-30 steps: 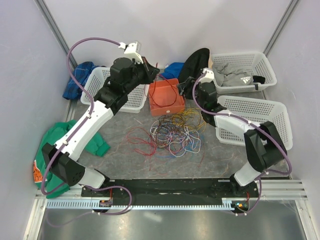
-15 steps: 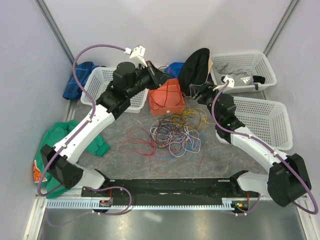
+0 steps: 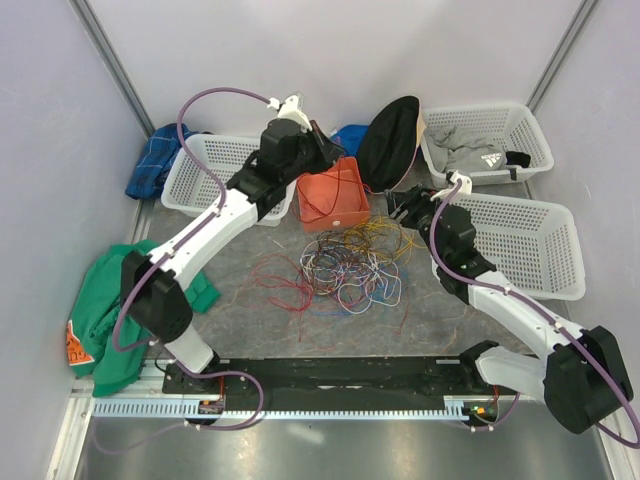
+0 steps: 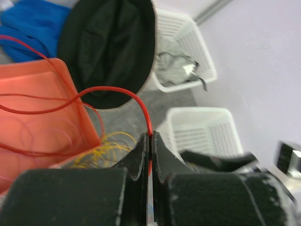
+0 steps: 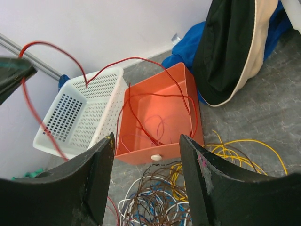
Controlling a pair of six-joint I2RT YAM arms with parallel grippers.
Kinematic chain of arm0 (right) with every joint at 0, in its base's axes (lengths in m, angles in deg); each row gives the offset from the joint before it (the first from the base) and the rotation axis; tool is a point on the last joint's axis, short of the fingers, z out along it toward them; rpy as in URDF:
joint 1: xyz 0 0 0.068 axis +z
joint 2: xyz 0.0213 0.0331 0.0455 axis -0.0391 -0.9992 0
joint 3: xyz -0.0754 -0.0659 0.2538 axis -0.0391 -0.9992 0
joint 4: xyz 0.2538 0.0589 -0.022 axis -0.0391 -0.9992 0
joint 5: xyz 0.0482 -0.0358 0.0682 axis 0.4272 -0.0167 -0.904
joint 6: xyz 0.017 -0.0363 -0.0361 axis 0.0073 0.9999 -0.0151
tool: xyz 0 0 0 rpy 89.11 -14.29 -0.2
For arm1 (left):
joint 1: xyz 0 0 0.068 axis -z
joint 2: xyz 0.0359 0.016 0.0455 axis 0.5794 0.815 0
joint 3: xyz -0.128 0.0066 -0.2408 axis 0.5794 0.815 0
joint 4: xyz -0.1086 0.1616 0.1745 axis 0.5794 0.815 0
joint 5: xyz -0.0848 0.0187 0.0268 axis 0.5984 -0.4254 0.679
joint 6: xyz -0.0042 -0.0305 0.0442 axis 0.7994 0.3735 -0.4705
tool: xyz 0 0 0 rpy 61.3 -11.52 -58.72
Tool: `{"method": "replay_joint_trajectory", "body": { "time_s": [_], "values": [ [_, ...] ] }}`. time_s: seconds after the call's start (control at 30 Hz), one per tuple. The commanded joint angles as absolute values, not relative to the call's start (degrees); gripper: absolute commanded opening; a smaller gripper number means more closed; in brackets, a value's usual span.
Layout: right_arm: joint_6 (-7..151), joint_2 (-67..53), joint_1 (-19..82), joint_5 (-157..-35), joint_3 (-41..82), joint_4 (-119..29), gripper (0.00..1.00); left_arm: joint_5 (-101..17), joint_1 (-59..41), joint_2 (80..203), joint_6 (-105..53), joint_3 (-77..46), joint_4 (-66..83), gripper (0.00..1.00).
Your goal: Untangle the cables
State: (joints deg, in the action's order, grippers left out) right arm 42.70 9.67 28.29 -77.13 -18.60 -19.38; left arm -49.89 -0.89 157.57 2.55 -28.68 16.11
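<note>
The left gripper (image 4: 149, 141) is clamped shut on a red cable (image 4: 117, 90). The cable's lower run is hidden between the pads, and its far loops drop into the orange bin (image 4: 37, 89) at the left of the wrist view. The right gripper (image 5: 146, 141) has its fingers apart and holds nothing; the tangled cables (image 5: 155, 190) lie just below it, cut off by the frame's bottom edge. Bare table (image 3: 250, 325) lies nearward of the pile, and a white basket (image 3: 540, 250) crowds the right gripper's outer side.

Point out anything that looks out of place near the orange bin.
The red wire is not fully in the orange bin: it arcs out over the rim, pinched in the left gripper's shut fingers. A black cap stands tilted on edge beside the white basket.
</note>
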Motion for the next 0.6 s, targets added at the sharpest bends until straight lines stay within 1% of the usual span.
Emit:
{"method": "replay_joint_trajectory", "body": {
  "time_s": [0.0, 0.17, 0.27, 0.43, 0.57],
  "values": [
    [42.7, 11.95, 28.35, -77.17, -20.09, -19.02, 0.64, -52.78, -3.5, 162.49, -2.24, -37.48, 11.8, 0.02],
    [43.31, 11.77, 28.26, -76.12, -20.18, -19.46, 0.64, -46.29, -4.56, 165.58, 1.62, -45.39, 8.92, 0.02],
    [43.4, 11.86, 28.35, -76.03, -19.91, -19.11, 0.64, -42.07, -4.39, 166.19, 6.8, -47.68, 7.06, 0.02],
    [42.79, 12.56, 28.35, -76.11, -19.65, -19.11, 0.64, -39.07, -3.68, 165.93, 13.65, -47.96, 4.42, 0.02],
    [42.7, 14.41, 28.26, -76.12, -20.09, -19.28, 0.64, -37.92, -2.71, 165.93, 16.21, -44.54, 0.03, 0.02]
  ]
}}
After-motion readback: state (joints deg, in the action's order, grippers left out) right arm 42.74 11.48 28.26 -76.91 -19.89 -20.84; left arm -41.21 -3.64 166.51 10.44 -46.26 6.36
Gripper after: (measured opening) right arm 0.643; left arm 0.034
